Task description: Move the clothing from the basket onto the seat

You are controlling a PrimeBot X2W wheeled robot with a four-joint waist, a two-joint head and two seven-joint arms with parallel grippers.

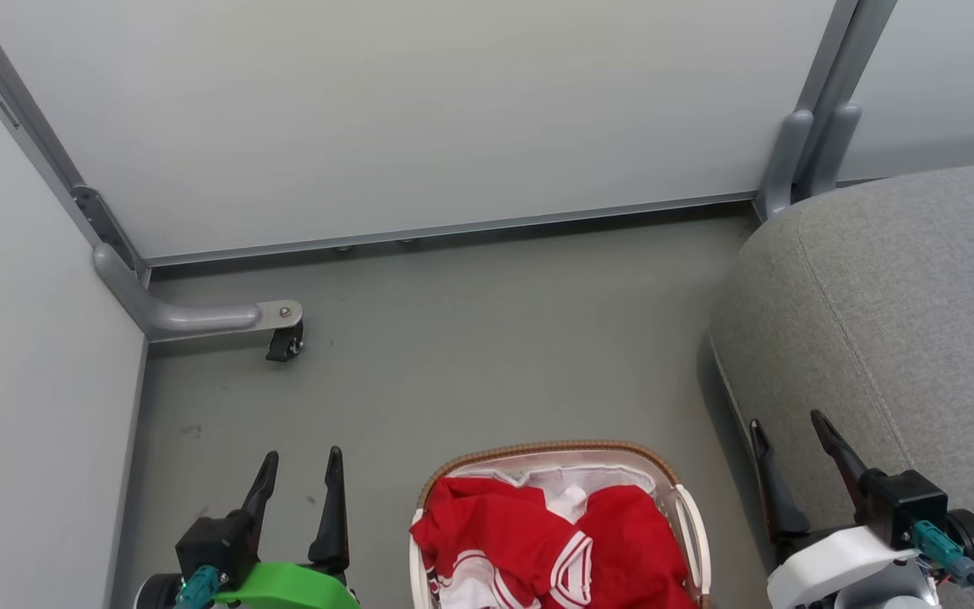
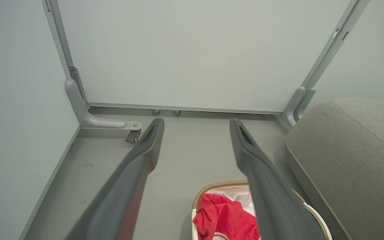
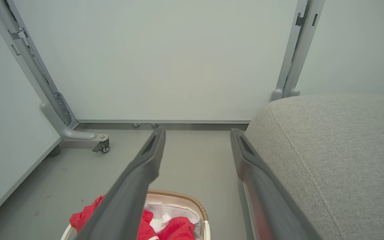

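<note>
In the head view, the left gripper [image 1: 303, 457] and the right gripper [image 1: 787, 420] both stand wide apart and empty, fingers pointing away from the robot. The red clothing [image 1: 538, 533] lies heaped in the basket [image 1: 555, 446] between them, inward of each gripper and lower down. The frame edge cuts off the basket's near part, so its long axis cannot be told. The seat [image 1: 901, 296] rises just beside the right gripper, so that arm has less room to move.

The left wrist view puts the clothing [image 2: 225, 216] low and right of the spread fingers.

The right wrist view puts the basket [image 3: 185, 196] low and left, with the seat [image 3: 338, 150] close on the right. The basket rests on a smooth grey floor [image 3: 192, 160], enclosed by pale partition panels [image 3: 165, 60].
</note>
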